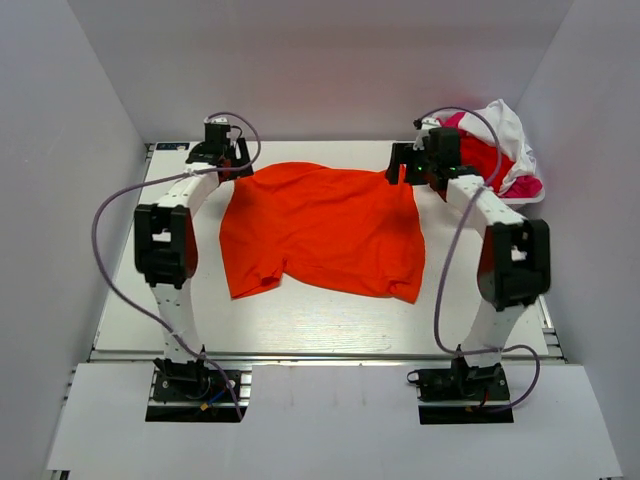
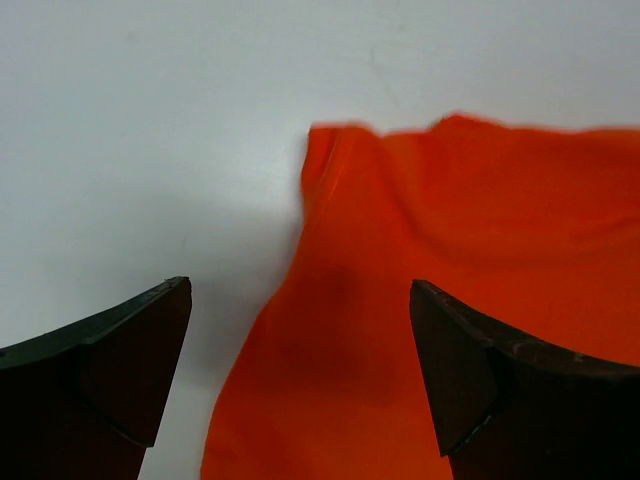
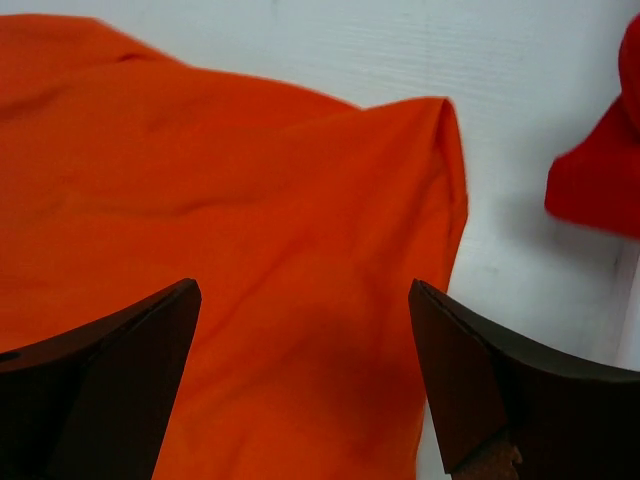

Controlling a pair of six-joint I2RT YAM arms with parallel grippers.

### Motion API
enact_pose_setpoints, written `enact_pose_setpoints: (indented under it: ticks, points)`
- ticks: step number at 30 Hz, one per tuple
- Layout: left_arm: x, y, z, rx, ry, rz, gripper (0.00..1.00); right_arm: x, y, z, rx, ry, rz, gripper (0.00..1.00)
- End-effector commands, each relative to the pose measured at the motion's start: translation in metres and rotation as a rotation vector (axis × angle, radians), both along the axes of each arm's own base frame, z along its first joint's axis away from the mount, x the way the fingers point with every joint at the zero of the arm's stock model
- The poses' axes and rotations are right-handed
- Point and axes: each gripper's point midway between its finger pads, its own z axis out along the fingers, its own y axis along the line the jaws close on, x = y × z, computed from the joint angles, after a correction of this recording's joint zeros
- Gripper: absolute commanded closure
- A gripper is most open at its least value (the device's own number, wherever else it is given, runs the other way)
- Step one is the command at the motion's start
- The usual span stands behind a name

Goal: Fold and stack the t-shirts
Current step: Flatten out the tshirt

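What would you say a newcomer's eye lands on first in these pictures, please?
The bright orange t-shirt, spread out across the middle of the white table, catches the eye first. Next comes the heap of red, pink and white shirts at the table's far right corner. The left gripper and right gripper hover open over the orange shirt's far corners, holding nothing.

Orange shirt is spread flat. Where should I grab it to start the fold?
Grip its two far corners, one per arm. The orange t-shirt lies flat, so come straight down from above: the left gripper and right gripper, both open, hang by those corners, where the puckered edge gives the fingers something to pinch.
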Motion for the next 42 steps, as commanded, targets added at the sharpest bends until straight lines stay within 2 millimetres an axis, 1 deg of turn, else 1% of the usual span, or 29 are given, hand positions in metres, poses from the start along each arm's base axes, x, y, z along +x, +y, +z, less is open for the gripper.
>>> enact_pose_setpoints:
  ticks: [1, 2, 3, 4, 5, 6, 7, 8, 9, 10, 11, 12, 13, 14, 15, 16, 17, 18, 20, 22, 29, 31, 32, 33, 35, 36, 38, 39, 42]
  points:
    - [-0.055, 0.006, 0.069, -0.026, -0.050, 0.057, 0.00, -0.049, 0.013, 0.027, 0.105, 0.008, 0.053, 0.10]
    - [-0.069, 0.003, 0.068, -0.058, -0.031, 0.057, 0.00, -0.063, 0.011, 0.032, 0.124, 0.027, 0.029, 0.10]
    - [-0.091, 0.001, 0.048, -0.080, 0.032, 0.060, 0.00, -0.079, 0.007, 0.034, 0.128, 0.050, 0.007, 0.10]
    - [-0.110, -0.001, 0.059, -0.112, 0.027, 0.060, 0.00, -0.104, 0.001, 0.000, 0.116, 0.143, -0.013, 0.10]
    - [-0.122, -0.001, 0.055, -0.142, 0.035, 0.089, 0.00, -0.123, -0.005, -0.003, 0.123, 0.191, -0.060, 0.10]
    - [-0.147, -0.003, 0.029, -0.145, 0.101, 0.099, 0.00, -0.136, -0.009, -0.001, 0.124, 0.199, -0.074, 0.10]
    - [-0.161, -0.003, 0.021, -0.160, 0.130, 0.109, 0.00, -0.156, -0.014, -0.013, 0.120, 0.237, -0.091, 0.10]
    - [-0.174, -0.003, 0.014, -0.175, 0.153, 0.132, 0.00, -0.179, -0.018, -0.036, 0.114, 0.324, -0.118, 0.10]
    - [-0.194, -0.001, 0.001, -0.177, 0.194, 0.148, 0.00, -0.199, -0.023, -0.042, 0.103, 0.345, -0.129, 0.10]
    - [-0.207, -0.001, -0.005, -0.186, 0.228, 0.156, 0.00, -0.209, -0.027, -0.047, 0.090, 0.361, -0.133, 0.10]
    - [-0.223, 0.000, -0.014, -0.193, 0.277, 0.182, 0.00, -0.226, -0.037, -0.063, 0.054, 0.409, -0.166, 0.10]
    - [-0.244, 0.002, -0.032, -0.188, 0.334, 0.199, 0.00, -0.237, -0.044, -0.074, 0.024, 0.429, -0.181, 0.10]
    - [-0.254, -0.001, -0.031, -0.210, 0.332, 0.183, 0.00, -0.245, -0.047, -0.069, 0.019, 0.410, -0.177, 0.10]
    - [-0.259, -0.003, -0.033, -0.223, 0.325, 0.173, 0.00, -0.252, -0.047, -0.072, 0.015, 0.419, -0.171, 0.10]
    - [-0.275, -0.005, -0.046, -0.241, 0.352, 0.176, 0.00, -0.264, -0.048, -0.079, 0.004, 0.441, -0.155, 0.10]
    - [-0.279, -0.010, -0.047, -0.271, 0.347, 0.154, 0.00, -0.270, -0.047, -0.082, 0.010, 0.457, -0.148, 0.10]
    - [-0.281, -0.010, -0.041, -0.277, 0.316, 0.148, 0.00, -0.275, -0.048, -0.085, 0.011, 0.467, -0.146, 0.10]
    - [-0.286, -0.010, -0.045, -0.283, 0.315, 0.155, 0.00, -0.280, -0.048, -0.091, 0.010, 0.485, -0.150, 0.12]
    - [-0.286, -0.012, -0.042, -0.296, 0.297, 0.145, 0.00, -0.281, -0.049, -0.100, 0.006, 0.490, -0.151, 0.14]
    - [-0.286, -0.013, -0.044, -0.299, 0.297, 0.131, 0.00, -0.279, -0.047, -0.101, 0.011, 0.483, -0.136, 0.22]
    - [-0.287, -0.015, -0.058, -0.301, 0.338, 0.130, 0.00, -0.269, -0.053, -0.112, -0.056, 0.485, -0.160, 0.25]
    - [-0.287, -0.014, -0.058, -0.294, 0.335, 0.136, 0.00, -0.265, -0.053, -0.112, -0.064, 0.484, -0.172, 0.28]
    - [-0.287, -0.014, -0.058, -0.294, 0.335, 0.136, 0.00, -0.263, -0.058, -0.114, -0.089, 0.480, -0.205, 0.30]
    - [-0.288, -0.014, -0.062, -0.292, 0.343, 0.137, 0.00, -0.263, -0.058, -0.118, -0.098, 0.495, -0.207, 0.32]
    - [-0.282, -0.014, -0.060, -0.297, 0.319, 0.133, 0.00, -0.260, -0.055, -0.118, -0.097, 0.494, -0.208, 0.35]
    - [-0.285, -0.014, -0.063, -0.295, 0.328, 0.134, 0.00, -0.260, -0.055, -0.121, -0.095, 0.505, -0.211, 0.37]
    - [-0.283, -0.014, -0.065, -0.295, 0.327, 0.134, 0.02, -0.255, -0.050, -0.122, -0.081, 0.496, -0.211, 0.37]
    - [-0.283, -0.014, -0.068, -0.293, 0.337, 0.136, 0.04, -0.254, -0.048, -0.121, -0.073, 0.490, -0.213, 0.42]
    - [-0.283, -0.015, -0.074, -0.280, 0.352, 0.136, 0.05, -0.247, -0.046, -0.119, -0.052, 0.470, -0.235, 0.43]
